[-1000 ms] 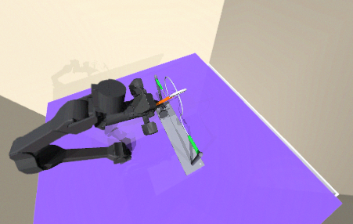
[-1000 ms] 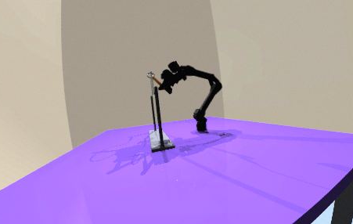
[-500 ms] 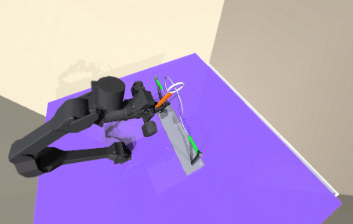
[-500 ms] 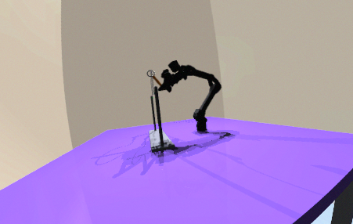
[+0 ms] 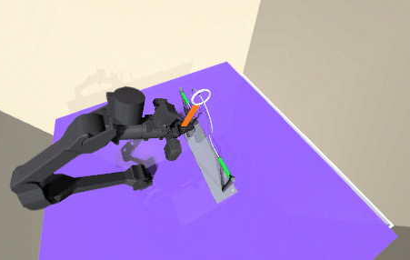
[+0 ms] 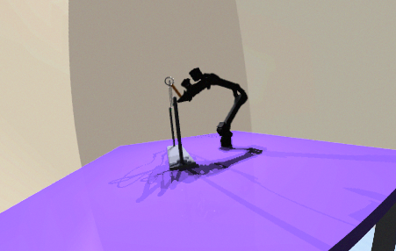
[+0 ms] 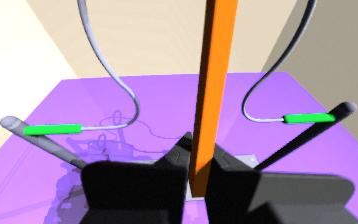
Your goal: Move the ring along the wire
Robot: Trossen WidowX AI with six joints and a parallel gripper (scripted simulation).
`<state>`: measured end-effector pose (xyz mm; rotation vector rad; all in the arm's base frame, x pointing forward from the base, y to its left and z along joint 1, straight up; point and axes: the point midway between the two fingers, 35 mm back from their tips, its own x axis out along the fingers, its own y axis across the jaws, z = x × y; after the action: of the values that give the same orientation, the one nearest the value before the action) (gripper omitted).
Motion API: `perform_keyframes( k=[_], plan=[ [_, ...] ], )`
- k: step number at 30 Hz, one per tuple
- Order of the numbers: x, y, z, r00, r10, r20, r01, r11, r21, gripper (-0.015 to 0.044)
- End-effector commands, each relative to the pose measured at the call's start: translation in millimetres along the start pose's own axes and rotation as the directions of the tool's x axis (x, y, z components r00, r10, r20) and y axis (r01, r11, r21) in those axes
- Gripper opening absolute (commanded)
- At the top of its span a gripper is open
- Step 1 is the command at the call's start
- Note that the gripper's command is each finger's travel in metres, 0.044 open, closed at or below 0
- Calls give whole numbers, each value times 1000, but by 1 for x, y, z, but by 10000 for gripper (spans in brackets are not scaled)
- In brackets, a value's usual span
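Note:
My gripper (image 5: 186, 128) (image 6: 181, 99) (image 7: 193, 137) is shut on the lower end of the orange handle (image 5: 190, 115) (image 6: 176, 90) (image 7: 212, 90). The white ring (image 5: 192, 98) (image 6: 165, 81) is at the handle's upper end, high at the raised middle of the thin grey wire (image 5: 211, 123) (image 7: 107, 70). The wire appears to pass through the ring; the gap between them is too small to tell. The ring is outside the wrist view. One green part (image 5: 185, 97) (image 7: 53, 129) is left in the wrist view, the other green part (image 5: 224, 167) (image 7: 309, 118) right.
A post (image 5: 229, 182) (image 6: 178, 132) (image 7: 305, 135) and another post (image 6: 172, 127) (image 7: 45, 143) carry the wire ends. They stand on a grey base plate (image 5: 207, 165) on the purple table (image 5: 292, 205) (image 6: 238, 211). The grey wire curves upward on both sides of the handle in the wrist view.

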<state>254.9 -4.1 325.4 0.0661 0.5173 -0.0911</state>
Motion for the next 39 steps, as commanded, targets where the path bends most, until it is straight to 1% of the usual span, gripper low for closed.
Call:
perform_keyframes(
  k=[1,20,39],
  plan=[
    [0,-2,1,1000,-27,12,28,998,-48,-150],
    [0,-14,3,985,-159,67,171,945,-279,-150],
    [-1,-26,8,951,-269,150,308,819,-485,-150]
  ],
)
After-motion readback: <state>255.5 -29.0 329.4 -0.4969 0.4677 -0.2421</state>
